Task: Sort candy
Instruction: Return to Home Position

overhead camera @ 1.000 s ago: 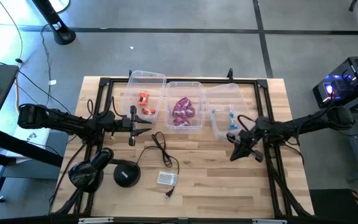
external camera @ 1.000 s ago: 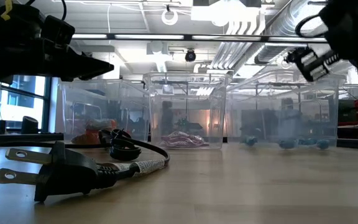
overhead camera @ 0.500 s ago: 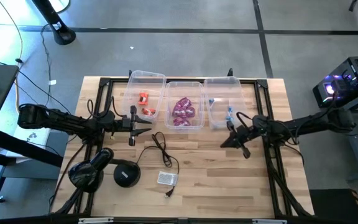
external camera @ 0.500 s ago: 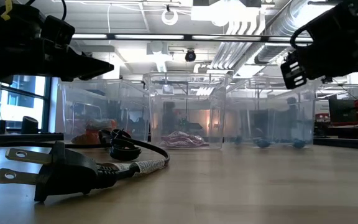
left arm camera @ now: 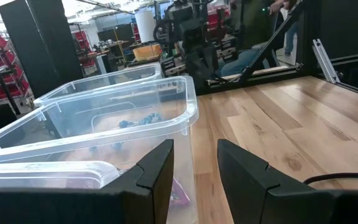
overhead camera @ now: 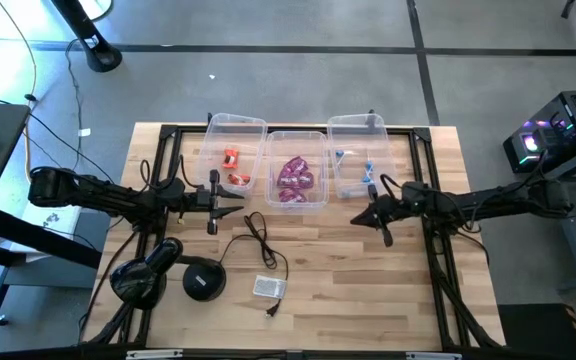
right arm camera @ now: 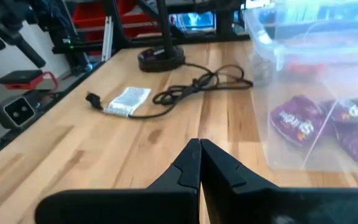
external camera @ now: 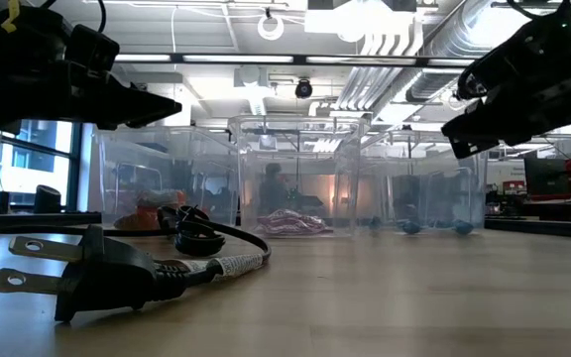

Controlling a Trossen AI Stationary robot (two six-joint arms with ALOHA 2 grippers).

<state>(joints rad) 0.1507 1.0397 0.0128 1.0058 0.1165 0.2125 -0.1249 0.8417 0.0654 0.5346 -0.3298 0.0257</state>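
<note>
Wooden table (overhead camera: 368,290): clear left bin (overhead camera: 238,118), centre bin (overhead camera: 296,133), right bin (overhead camera: 356,118) side by side, upper centre; black cable (overhead camera: 259,238), white label (overhead camera: 268,287), round black disc (overhead camera: 204,282) lower left

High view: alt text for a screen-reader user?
Three clear bins in a row hold sorted orange candy, purple candy and blue candy. The open left end effector and shut right end effector hover before them.

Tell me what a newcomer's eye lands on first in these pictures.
Three clear bins in a row at the far edge of the table: orange candy in the left one, purple candy in the center, blue candy in the right. The left tool hangs open before the left bin; the right tool is shut, near the right bin.
</note>
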